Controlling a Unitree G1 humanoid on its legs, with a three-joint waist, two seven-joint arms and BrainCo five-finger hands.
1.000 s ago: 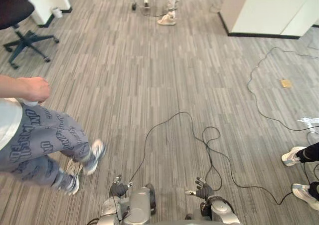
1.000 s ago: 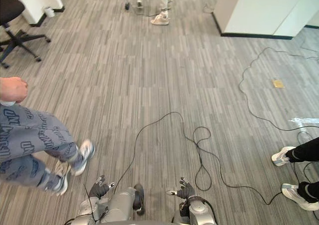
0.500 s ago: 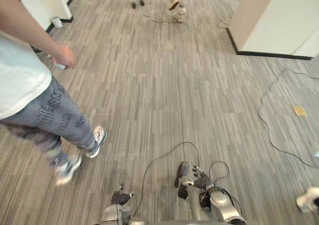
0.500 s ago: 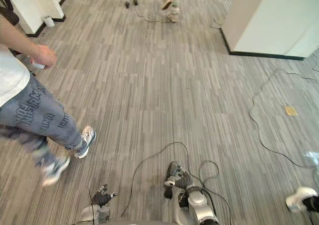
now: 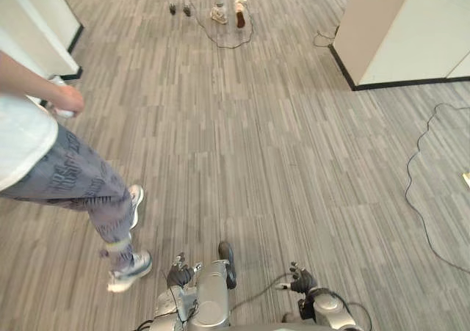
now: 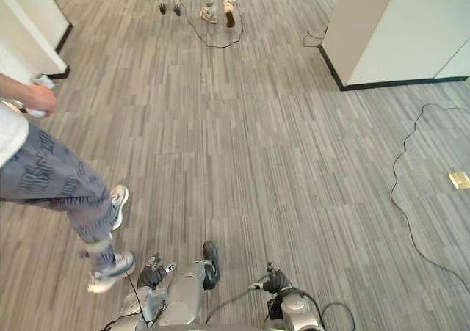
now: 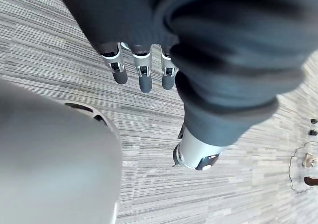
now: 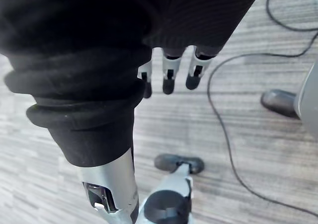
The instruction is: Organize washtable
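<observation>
My left hand [image 5: 178, 274] hangs low by my side over grey striped carpet, at the bottom of the eye views. Its fingers [image 7: 144, 75] are straight and hold nothing, with the thumb [image 7: 196, 152] apart from them. My right hand [image 5: 301, 279] hangs the same way at the bottom right of centre. Its fingers [image 8: 169, 80] are relaxed and empty above the carpet.
A person in patterned trousers [image 5: 70, 180] walks close at my left, holding a small white thing in one hand [image 5: 64, 100]. Another person's feet [image 5: 226, 12] stand far ahead. A white wall corner [image 5: 400, 30] is at the far right, a white cabinet [image 5: 33, 23] at the far left. A cable [image 5: 422, 191] snakes along the right.
The whole picture has shifted as the camera moves across the floor. The person at left has taken a step. My right hand has swung back from further forward.
</observation>
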